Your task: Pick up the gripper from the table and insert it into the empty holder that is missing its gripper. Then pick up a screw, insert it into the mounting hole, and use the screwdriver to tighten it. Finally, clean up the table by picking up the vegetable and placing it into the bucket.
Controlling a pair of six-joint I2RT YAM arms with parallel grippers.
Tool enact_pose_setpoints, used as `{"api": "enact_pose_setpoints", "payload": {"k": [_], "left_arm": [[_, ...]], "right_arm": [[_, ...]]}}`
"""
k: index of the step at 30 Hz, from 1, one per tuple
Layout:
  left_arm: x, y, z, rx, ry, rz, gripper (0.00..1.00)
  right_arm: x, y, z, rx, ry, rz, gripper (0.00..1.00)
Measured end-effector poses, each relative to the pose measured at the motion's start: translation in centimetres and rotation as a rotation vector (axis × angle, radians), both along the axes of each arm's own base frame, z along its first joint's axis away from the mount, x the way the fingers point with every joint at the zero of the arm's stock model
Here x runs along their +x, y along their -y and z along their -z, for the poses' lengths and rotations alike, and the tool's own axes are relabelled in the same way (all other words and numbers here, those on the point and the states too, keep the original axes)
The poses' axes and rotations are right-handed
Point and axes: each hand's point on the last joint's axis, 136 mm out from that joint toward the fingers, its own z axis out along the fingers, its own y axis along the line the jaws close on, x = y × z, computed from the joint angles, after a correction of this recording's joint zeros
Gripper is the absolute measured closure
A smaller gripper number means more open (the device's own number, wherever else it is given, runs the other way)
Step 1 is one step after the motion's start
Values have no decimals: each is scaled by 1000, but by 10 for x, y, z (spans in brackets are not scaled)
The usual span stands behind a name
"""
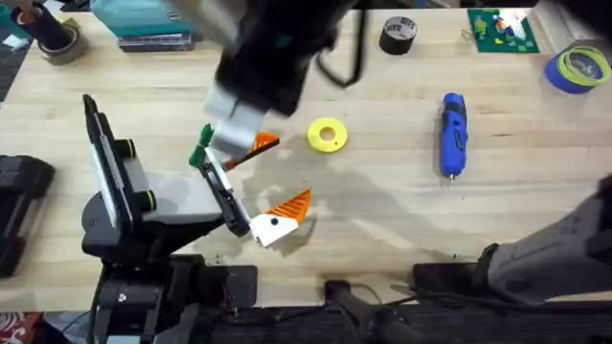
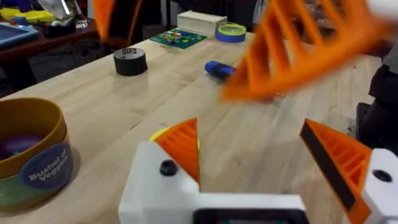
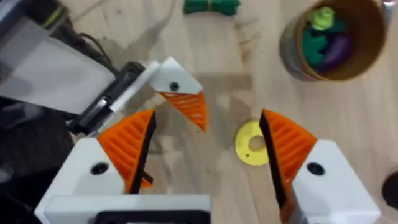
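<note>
Right pincer gaping wide above the yellow ring; screwdriver's metal tip toward the arms' bases.

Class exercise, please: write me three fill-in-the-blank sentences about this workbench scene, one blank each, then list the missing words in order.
1. The screwdriver lying on the table is coloured ____.
2. The vegetable lies on the table, outside the ____.
3. The flat ring near the middle of the table is coloured ____.

Missing words: blue; bucket; yellow
</note>
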Motion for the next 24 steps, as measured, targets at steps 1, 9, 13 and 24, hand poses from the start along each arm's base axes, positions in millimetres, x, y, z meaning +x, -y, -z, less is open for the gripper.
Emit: {"api": "enact_pose_setpoints", "payload": {"k": [1,9,13,24], "left_arm": [[0,0,0,0,0,0,15],[0,0,0,1,2,0,16],[0,0,0,1,2,0,15],[0,0,0,2,3,0,15]], "right_arm": [[4,6,-6,14,7,16,5],[15,24,-27,109,26,22,5],[18,35,-12,150,13,22,5],[-1,121,22,196,-37,71,4]]}}
